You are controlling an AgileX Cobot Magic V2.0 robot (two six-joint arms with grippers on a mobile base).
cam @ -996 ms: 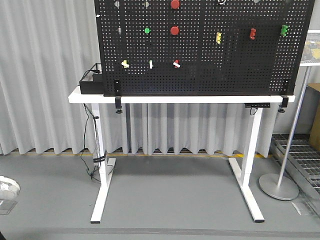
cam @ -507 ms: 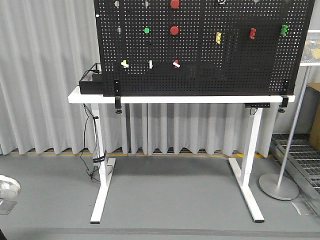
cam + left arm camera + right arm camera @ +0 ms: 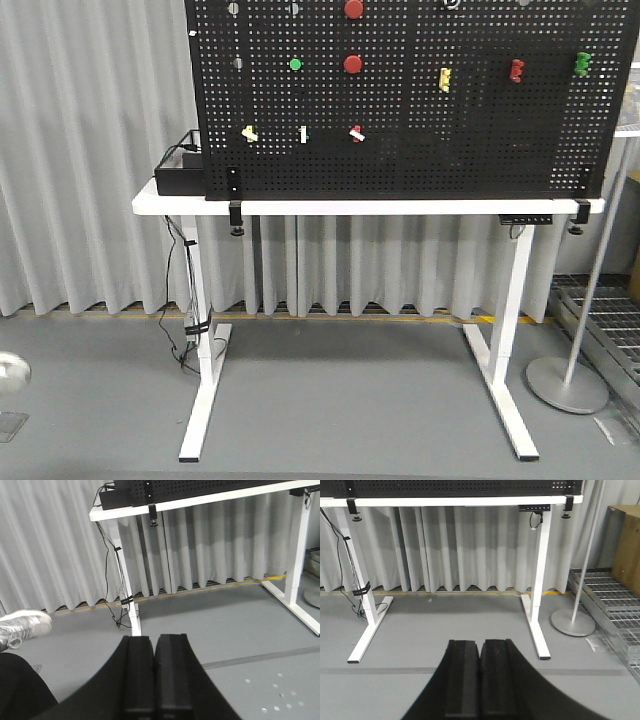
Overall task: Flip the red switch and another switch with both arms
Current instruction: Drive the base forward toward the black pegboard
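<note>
The red switch (image 3: 356, 133), a small toggle with a red base and white paddle, sits low on the black pegboard (image 3: 480, 140) in the front view. The other switch (image 3: 249, 133), a pale yellow toggle, is on the same row to its left. Neither gripper shows in the front view. In the left wrist view my left gripper (image 3: 154, 640) is shut, empty, and low above the grey floor. In the right wrist view my right gripper (image 3: 480, 644) is also shut and empty. Both are far short of the board.
A slim white switch (image 3: 303, 133) stands between the two toggles. Round red buttons (image 3: 353, 64), a green button (image 3: 295, 64) and coloured clips (image 3: 445, 79) hang higher. The board stands on a white table (image 3: 160, 203). A pole stand (image 3: 567, 384) is right. A shoe (image 3: 22, 625) lies left.
The front view has shifted: the table and pegboard look slightly larger and sit a little lower and further right, so the base has moved closer.
</note>
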